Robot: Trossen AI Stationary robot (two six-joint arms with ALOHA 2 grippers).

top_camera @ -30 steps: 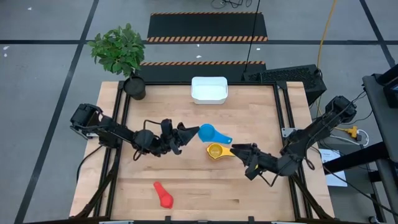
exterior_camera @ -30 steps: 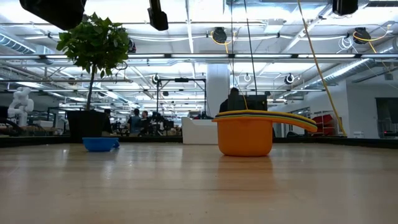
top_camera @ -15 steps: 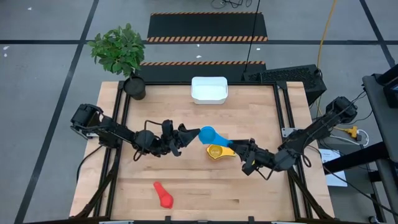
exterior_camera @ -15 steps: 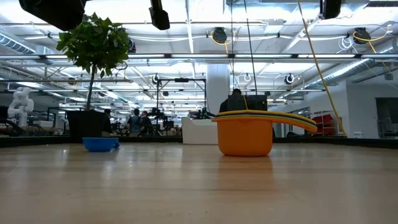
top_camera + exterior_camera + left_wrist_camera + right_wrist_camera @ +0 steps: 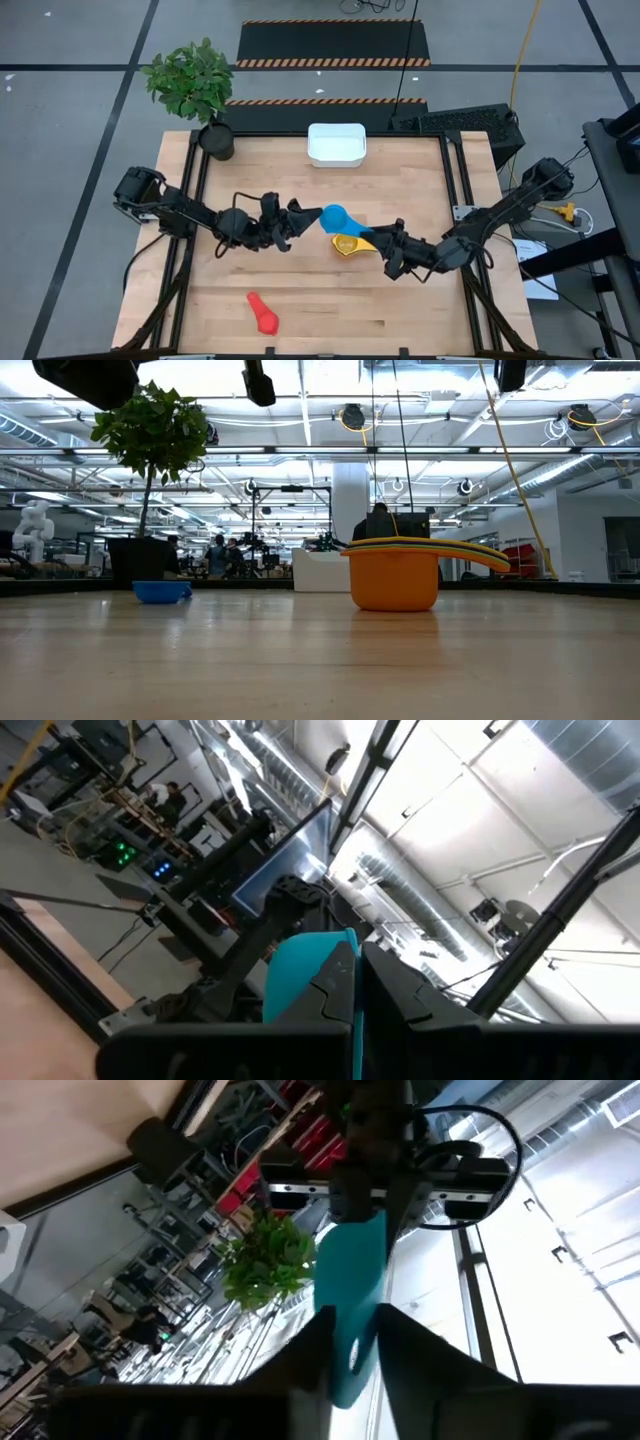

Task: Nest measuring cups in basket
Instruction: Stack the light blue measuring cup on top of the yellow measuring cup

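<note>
Both grippers' (image 5: 300, 218) (image 5: 375, 238) fingertips hidden by cup (image 5: 334, 216)

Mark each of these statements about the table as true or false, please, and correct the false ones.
1. No cup is inside the basket. True.
2. The red cup lies in the basket. False: it lies alone on the table, near the front edge.
3. The left gripper holds the blue cup above the table's middle. True.
4. The plant stands at the far right corner. False: it stands at the far left corner.
5. The right gripper waits far from every cup. False: it is at the blue cup's handle, close to the yellow cup.
</note>
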